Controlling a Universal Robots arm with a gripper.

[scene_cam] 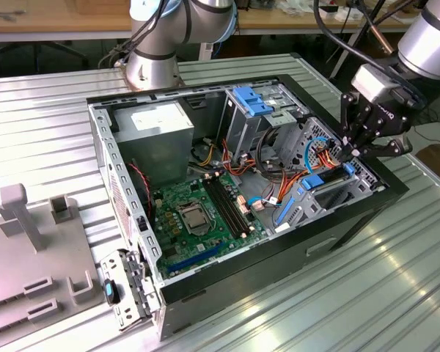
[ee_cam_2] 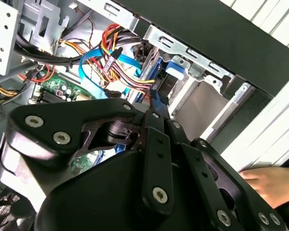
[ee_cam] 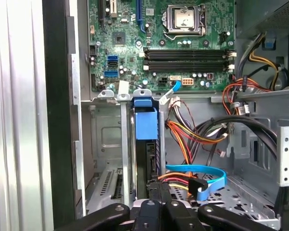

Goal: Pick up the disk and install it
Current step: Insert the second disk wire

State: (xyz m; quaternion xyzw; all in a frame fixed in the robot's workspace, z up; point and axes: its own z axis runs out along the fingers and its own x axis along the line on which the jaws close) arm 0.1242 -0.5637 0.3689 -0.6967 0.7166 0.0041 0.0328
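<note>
1. A ribbed silver tabletop [scene_cam: 51,117] carries everything.
2. On it lies a big black computer case [scene_cam: 337,220], open on top. A grey fixture [scene_cam: 37,257] with posts sits at the exterior view's left.
3. Inside the case, a grey power-supply box [scene_cam: 158,128] sits at the far corner. A green motherboard [scene_cam: 198,213] lies flat on the case floor, seen also in the first wrist view [ee_cam: 135,38].
4. The robot arm [scene_cam: 429,37] reaches down from the exterior view's right, over the right end of the case.
5. The gripper [scene_cam: 363,147] hangs just above the drive bay there. Its jaws look narrow and close together, right at the top edge of the disk.
6. The disk [ee_cam: 147,159] stands on edge inside a metal slot in the drive bay, between grey walls. A blue tab [ee_cam: 145,122] sticks up from its far end.
7. Red, yellow and orange wires [ee_cam: 183,134] and a flat blue cable [ee_cam: 202,175] lie just beside the disk.
8. A person's hand [ee_cam_2: 272,180] rests on the tabletop near the case in the second wrist view.
</note>
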